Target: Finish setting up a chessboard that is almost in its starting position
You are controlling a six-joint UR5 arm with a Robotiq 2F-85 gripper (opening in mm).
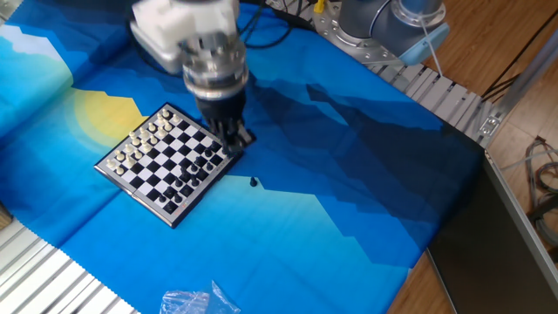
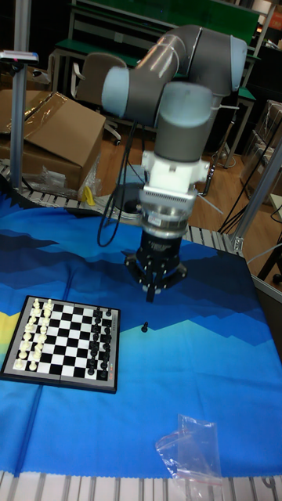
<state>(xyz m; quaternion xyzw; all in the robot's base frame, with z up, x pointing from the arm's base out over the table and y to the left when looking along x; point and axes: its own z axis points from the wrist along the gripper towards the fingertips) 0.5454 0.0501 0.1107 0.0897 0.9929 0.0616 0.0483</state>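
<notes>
One chessboard (image 1: 166, 162), one stray blk piece (image 1: 254, 182).

The arm reaches down, its pincer (image 2: 151, 295) pointing straight downward with the fingers drawn close together.

Hand (image 1: 241, 139) beside chessboard (image 1: 167, 162) corner

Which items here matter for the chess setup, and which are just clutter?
Job:
- chessboard
- lone black piece off the board, on the cloth
- gripper, fingers together, nothing visibly held

Lying about:
- clear plastic bag near the front edge
- cardboard box behind the table
- blue printed cloth
</notes>
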